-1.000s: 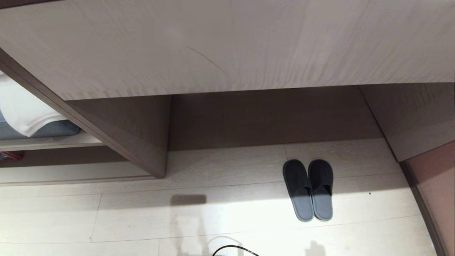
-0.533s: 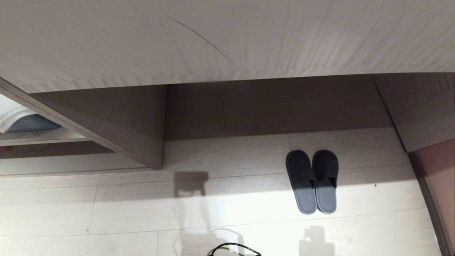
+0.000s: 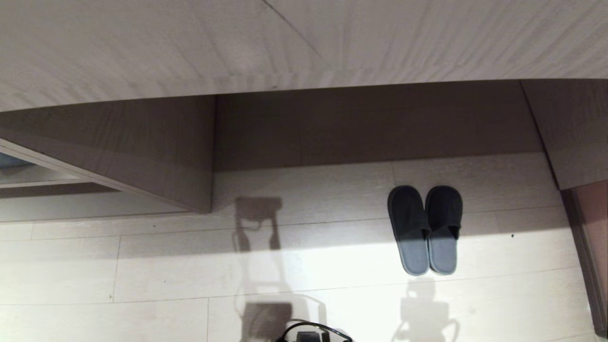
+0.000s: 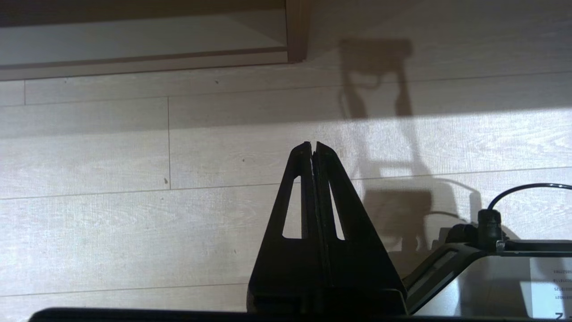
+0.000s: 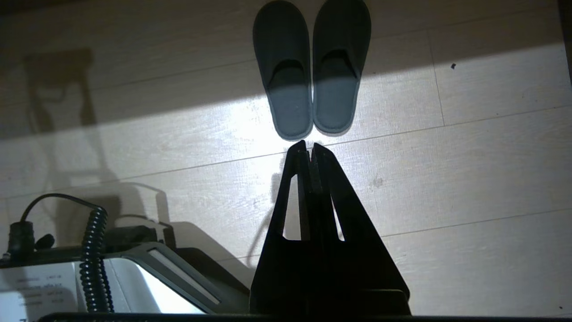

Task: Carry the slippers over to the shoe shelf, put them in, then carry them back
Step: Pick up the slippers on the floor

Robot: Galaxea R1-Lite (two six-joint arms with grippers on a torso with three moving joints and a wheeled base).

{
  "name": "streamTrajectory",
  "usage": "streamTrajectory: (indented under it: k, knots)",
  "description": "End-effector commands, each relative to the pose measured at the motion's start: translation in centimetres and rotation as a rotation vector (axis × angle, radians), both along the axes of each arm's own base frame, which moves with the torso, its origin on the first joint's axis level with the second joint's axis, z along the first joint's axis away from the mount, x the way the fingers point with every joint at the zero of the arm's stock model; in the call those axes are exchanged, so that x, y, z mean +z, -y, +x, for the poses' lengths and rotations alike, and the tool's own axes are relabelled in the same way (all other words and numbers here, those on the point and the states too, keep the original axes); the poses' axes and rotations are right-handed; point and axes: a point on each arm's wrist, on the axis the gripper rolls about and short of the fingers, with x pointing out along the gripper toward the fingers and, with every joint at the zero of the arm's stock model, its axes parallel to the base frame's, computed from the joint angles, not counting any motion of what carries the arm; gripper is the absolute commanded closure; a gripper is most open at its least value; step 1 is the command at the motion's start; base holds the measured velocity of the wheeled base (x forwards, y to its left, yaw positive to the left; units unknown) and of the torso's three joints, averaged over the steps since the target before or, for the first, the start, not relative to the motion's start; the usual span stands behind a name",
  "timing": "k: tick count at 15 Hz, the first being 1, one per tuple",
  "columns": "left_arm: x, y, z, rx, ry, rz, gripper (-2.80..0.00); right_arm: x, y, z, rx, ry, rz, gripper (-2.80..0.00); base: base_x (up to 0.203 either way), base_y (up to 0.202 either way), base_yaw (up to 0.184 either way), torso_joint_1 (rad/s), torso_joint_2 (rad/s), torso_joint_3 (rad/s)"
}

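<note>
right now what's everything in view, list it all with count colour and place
slippers: two, dark grey-blue with lighter soles, side by side on the floor at the edge of the desk recess, toes pointing in
floor: one, pale wood-look planks, across all views
desk top: one, grey-beige wood grain, overhanging the recess
divider panel: one, grey-beige, left of the recess
coiled cable: one, black, beside the robot's base
robot base: one, pale with dark trim, at the near edge of both wrist views
left gripper: one, black, shut, over bare floor
right gripper: one, black, shut, just short of the slipper heels
</note>
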Motion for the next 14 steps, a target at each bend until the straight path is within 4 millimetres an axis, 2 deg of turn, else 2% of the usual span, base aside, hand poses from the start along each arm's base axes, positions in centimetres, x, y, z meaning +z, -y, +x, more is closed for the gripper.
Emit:
streamTrajectory:
  k: [1, 14]
  knots:
    - [0.01, 0.0, 0.0, 0.0, 0.002, 0.0, 0.0, -0.02, 0.0, 0.0, 0.0, -0.001, 0.001, 0.0, 0.0, 0.0, 0.0, 0.005, 0.0, -0.194]
    - [-0.01, 0.0, 0.0, 0.0, 0.0, 0.0, 0.0, -0.02, 0.0, 0.0, 0.0, -0.001, 0.001, 0.0, 0.0, 0.0, 0.0, 0.003, 0.0, -0.199]
